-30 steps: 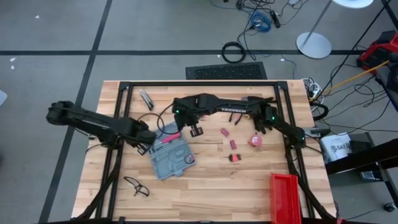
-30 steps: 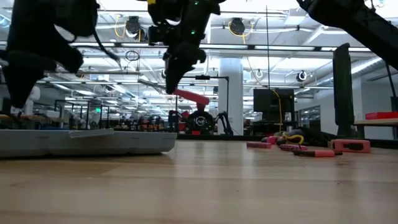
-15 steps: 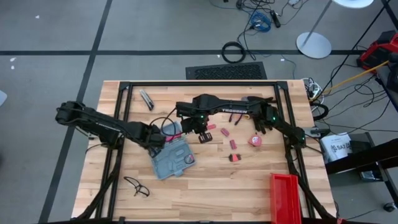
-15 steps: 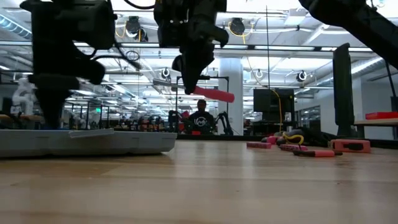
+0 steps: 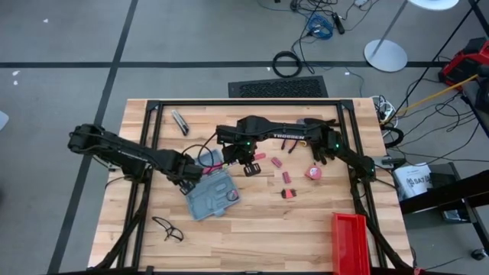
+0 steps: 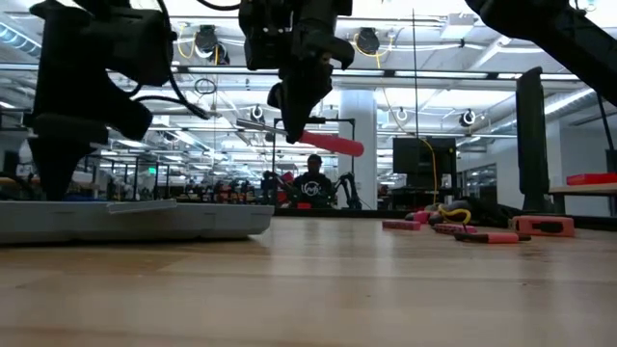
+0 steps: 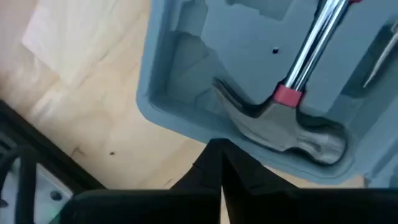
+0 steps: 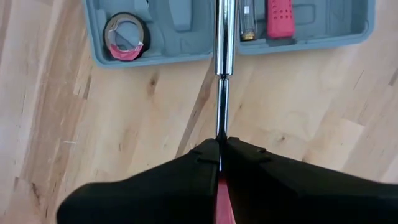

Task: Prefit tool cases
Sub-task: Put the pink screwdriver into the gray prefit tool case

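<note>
Centre frame: right pincer (image 5: 246,162) clamped on a red-handled screwdriver (image 6: 326,145) above wooden surface (image 5: 306,221); left pincer (image 5: 192,179) closed, empty, at tool case (image 5: 212,192) edge.

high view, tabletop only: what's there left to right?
left gripper → tool case → right gripper → small red pieces → pink tape measure → red bin

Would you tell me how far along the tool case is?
Done: a hammer and tape roll sit in the case. In hand: the right gripper holds a red-handled screwdriver above the table; the shut left gripper is at the case's edge. Left: loose red pieces on the table.
</note>
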Controlling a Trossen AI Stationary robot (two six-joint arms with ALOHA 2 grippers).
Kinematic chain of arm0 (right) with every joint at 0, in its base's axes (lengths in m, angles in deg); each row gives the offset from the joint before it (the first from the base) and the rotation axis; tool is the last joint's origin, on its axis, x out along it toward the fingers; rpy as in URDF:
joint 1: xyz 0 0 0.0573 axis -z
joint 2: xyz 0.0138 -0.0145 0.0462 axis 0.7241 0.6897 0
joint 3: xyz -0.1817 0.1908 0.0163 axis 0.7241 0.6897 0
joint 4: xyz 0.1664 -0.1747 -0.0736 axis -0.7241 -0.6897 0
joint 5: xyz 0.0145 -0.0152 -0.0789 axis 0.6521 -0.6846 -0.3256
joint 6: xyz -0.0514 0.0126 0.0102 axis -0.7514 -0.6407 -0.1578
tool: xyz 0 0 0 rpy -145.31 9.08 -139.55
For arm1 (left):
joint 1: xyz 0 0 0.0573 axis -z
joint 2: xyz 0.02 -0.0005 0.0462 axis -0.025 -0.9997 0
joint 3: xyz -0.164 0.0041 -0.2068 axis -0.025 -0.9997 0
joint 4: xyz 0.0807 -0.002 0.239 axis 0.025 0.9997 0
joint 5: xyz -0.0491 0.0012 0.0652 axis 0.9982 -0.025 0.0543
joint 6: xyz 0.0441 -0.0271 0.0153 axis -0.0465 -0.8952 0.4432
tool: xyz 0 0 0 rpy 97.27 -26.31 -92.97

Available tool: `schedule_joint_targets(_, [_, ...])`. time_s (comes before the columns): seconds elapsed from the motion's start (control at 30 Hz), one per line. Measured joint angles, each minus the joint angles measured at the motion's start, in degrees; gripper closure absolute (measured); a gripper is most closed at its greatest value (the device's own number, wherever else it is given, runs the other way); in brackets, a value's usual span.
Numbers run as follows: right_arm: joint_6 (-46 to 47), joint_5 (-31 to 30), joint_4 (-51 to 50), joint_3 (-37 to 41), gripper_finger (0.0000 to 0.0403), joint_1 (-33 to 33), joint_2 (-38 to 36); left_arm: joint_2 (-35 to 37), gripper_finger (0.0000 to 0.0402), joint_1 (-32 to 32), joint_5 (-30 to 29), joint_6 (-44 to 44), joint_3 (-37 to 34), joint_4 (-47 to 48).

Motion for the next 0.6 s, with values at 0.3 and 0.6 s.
schedule_joint_targets(0.3, [0.03,0.0,-0.35,0.0,0.0402,-0.02,0.0,0.09,0.0401,0.0,-6.49,-0.96,-1.17,-5.98])
schedule_joint_targets(0.6, [0.34,0.03,-1.93,0.0,0.0402,-0.4,0.0,0.17,0.0401,-1.46,-9.13,2.5,-0.23,-12.14])
